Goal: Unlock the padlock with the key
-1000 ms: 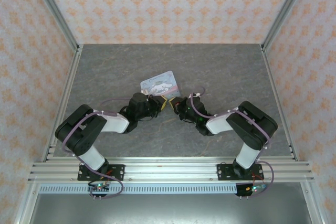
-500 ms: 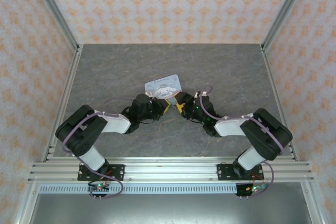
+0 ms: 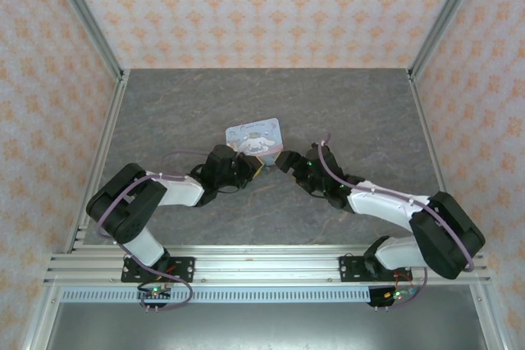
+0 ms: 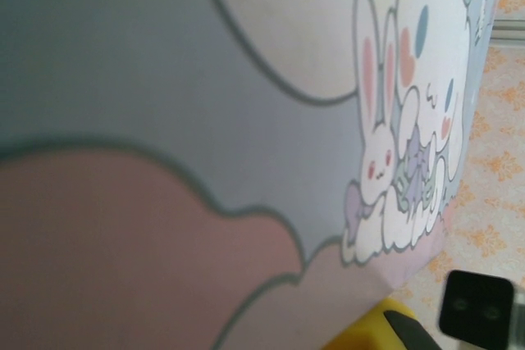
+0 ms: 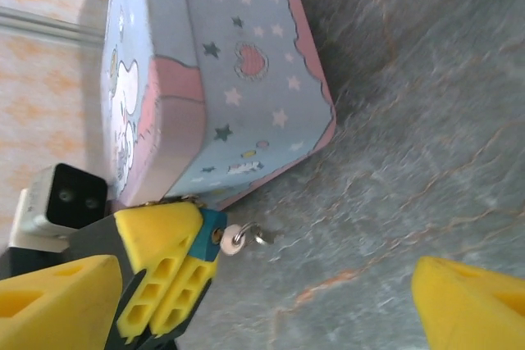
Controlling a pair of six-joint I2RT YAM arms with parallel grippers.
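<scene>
**Grey table with a cartoon tin, a padlock gripped at its edge, key loose of any gripper**

Grey stone-patterned table fills the floor of a booth with orange-patterned wallpaper on three sides. A pastel cartoon-printed tin sits near the middle of the table. Its lid shows a white bunny and its side shows stars and a pink heart.

Two robot arms reach toward the tin from its near side. The left gripper is at the tin's near edge. Its yellow fingers are pinched together on the small blue padlock. The padlock sits just beside the tin's near corner, and a thin golden shackle runs up to the tin's rim.

The key is tiny and pale. It sticks out of the padlock's end on the side facing away from the left gripper, just beside the tin's near corner and above the table. Nothing grips it.

The right gripper hangs near the tin's near-right corner, apart from the tin, the padlock and the key. Its yellow fingertips are spread wide, with bare table between them.
</scene>
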